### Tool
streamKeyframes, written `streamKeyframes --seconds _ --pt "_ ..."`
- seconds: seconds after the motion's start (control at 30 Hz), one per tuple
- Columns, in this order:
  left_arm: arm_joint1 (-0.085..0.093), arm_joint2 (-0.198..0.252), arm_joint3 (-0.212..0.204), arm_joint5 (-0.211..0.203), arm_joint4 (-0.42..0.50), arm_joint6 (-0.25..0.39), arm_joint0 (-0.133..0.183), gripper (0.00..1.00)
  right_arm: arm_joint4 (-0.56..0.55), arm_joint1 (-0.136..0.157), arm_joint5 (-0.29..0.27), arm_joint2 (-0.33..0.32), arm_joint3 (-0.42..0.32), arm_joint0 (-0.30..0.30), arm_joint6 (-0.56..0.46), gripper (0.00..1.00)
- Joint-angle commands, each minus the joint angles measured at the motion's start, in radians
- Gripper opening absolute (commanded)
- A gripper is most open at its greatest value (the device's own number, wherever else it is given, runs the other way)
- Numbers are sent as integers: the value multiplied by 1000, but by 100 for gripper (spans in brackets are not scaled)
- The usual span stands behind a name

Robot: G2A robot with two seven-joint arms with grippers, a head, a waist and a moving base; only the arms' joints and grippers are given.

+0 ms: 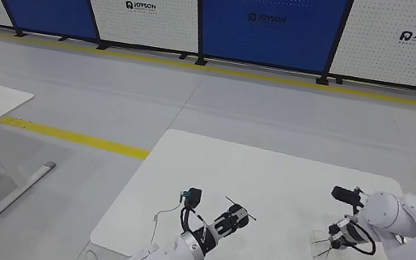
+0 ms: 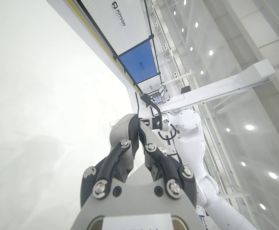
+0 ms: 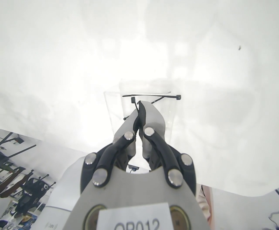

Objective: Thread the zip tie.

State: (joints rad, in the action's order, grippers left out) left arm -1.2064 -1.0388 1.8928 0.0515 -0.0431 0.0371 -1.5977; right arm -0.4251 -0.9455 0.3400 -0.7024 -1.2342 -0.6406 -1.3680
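Worktop (image 1: pixel 283 175), white, cut off at the right and near side of your top view. Left claw (image 2: pixel 137 122) sits over the worktop, around its middle, pads pressed together on a black zip tie (image 2: pixel 136 102); from the wrist you see one thin stretch rising past the fingertips, the rest buried between the pads. Right claw (image 3: pixel 139 106) hangs toward the near right corner, just above a clear tray (image 3: pixel 108 104), pinched shut on a second zip tie (image 3: pixel 133 100) near its head; how far its tail runs is hard to make out. Loose zip ties (image 3: pixel 152 95) cross inside the tray; count unclear.
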Motion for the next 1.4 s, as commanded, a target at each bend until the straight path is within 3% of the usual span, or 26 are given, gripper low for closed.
streamKeyframes --seconds 0.0,0.17,0.57,0.67,0.8,0.93,1.27,1.37 --pt "0 0 0 0 0 0 0 0 -4 27 0 -88 -67 -58 31 0" --pt "0 0 0 0 0 0 0 0 8 86 0 -303 -258 -248 99 0" --pt "0 0 0 0 0 0 0 0 8 86 0 -303 -258 -248 99 0" --pt "0 0 0 0 0 0 0 0 1 84 -3 -302 -277 -267 150 0" --pt "0 0 0 0 0 0 0 0 75 91 0 -388 -357 -321 252 0" --pt "0 0 0 0 0 0 0 0 86 107 0 -498 -469 -440 375 0" --pt "0 1 1 -1 0 -1 1 0 86 107 0 -498 -469 -440 375 0" --pt "-8 25 -1 3 -32 -61 19 0 86 107 0 -498 -469 -440 375 0"
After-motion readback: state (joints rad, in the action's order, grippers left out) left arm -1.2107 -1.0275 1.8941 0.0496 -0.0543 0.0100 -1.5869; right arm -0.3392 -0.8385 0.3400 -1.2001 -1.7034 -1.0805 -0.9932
